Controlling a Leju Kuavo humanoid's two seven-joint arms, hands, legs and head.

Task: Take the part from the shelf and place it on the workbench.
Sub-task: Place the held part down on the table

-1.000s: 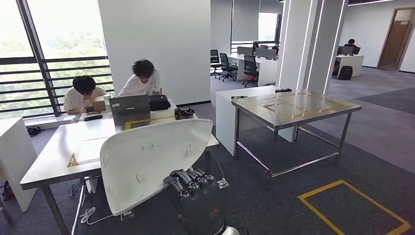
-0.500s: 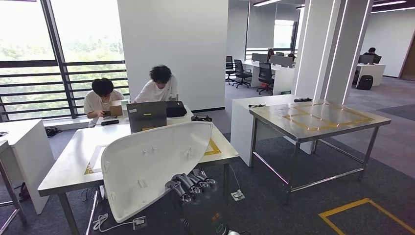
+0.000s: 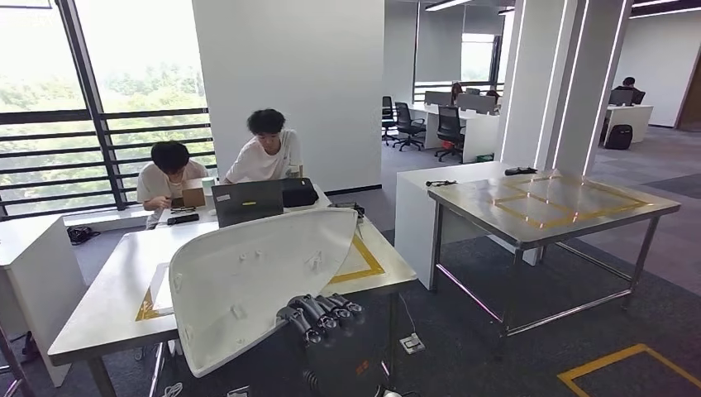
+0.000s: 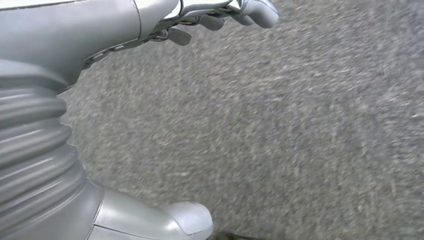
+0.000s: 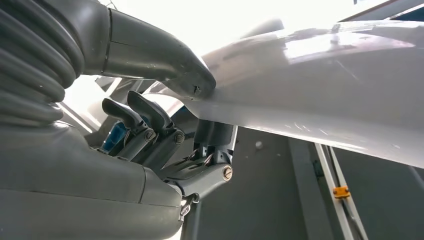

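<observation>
Right hand grips the large white moulded plastic panel — left hand hangs loose, holding nothing. The one-edge hold could slip in transit — the panel may swing and drop.

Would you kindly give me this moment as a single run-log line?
right hand: grips large white moulded plastic panel | left hand: holds nothing, over grey carpet | steel workbench with yellow tape: ahead right, panel not yet placed

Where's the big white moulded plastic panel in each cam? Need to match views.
Head view: the big white moulded plastic panel sits low and centre-left, ribbed side to the camera, the right hand gripping its lower edge.
Left wrist view: not in it; left hand over grey carpet.
Right wrist view: its glossy face spans the upper right.
Shared landmark: the right hand's dark fingers clamping the panel's edge.
</observation>
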